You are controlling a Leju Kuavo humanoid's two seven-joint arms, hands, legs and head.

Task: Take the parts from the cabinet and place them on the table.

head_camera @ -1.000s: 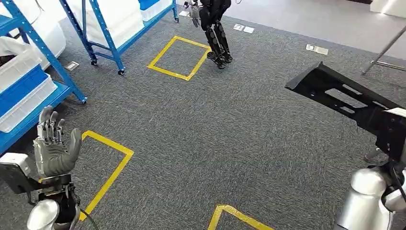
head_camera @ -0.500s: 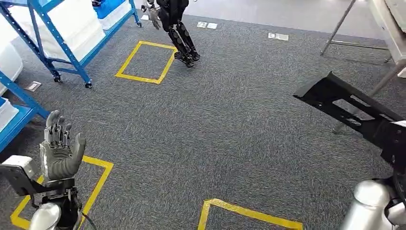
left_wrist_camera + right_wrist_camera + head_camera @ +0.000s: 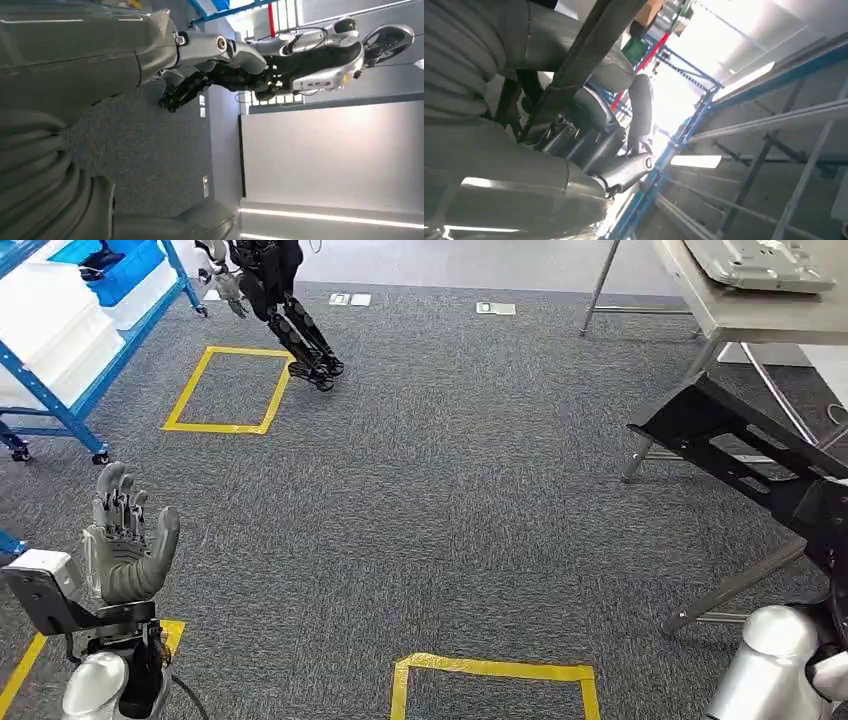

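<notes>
On my head camera I see the left hand (image 3: 122,545) raised over the grey carpet (image 3: 450,500), palm turned inward, fingers upright and apart, holding nothing. In the left wrist view that hand (image 3: 75,100) takes up the near side as a grey ribbed cover and thumb, again with nothing in it.

The part I am carrying is a long black metal bracket (image 3: 745,455) with slots cut through it. It juts out from the right side of the head view, over the silver right arm (image 3: 765,665). In the right wrist view the right hand (image 3: 574,115) has its dark fingers curled round a narrow edge of the bracket (image 3: 589,45), so it is grasping the part.

The bracket hangs in the air in front of a metal-legged table (image 3: 740,320) at the upper right, not resting on it. A light grey tray-like piece (image 3: 765,260) lies on that table.

At the upper left stands a blue shelf rack (image 3: 75,350) holding white and blue bins. Another humanoid robot (image 3: 275,290), dark-legged, stands beside a yellow tape square (image 3: 228,390) on the floor. A second taped outline (image 3: 495,675) lies close in front of me.

I cannot read any writing or labels anywhere.
</notes>
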